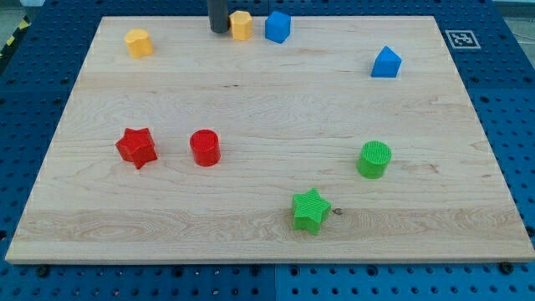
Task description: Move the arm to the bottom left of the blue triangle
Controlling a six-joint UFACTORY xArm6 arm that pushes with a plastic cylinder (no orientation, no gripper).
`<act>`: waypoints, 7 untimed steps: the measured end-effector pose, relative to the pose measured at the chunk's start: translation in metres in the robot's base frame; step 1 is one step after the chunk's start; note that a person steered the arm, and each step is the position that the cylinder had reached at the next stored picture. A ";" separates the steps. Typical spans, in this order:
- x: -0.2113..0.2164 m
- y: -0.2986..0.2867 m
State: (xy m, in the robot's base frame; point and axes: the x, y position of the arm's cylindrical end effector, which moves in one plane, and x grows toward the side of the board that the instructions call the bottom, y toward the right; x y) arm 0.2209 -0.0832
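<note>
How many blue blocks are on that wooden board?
2, none seemingly hidden: a blue cube-like block at the view's top beside a yellow block, and a blue triangle block at upper right.

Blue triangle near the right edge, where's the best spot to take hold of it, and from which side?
My tip, at the view's top beside a yellow block, can only push, not grip. The blue triangle lies flat with nothing near its bottom-left corner, so I'd probably approach there from the view's left.
</note>
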 end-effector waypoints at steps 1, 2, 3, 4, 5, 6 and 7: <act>0.000 0.008; 0.004 0.013; 0.010 0.013; 0.050 0.007; 0.095 0.041; 0.096 0.128; 0.097 0.194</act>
State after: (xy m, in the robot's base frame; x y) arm 0.3179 0.1111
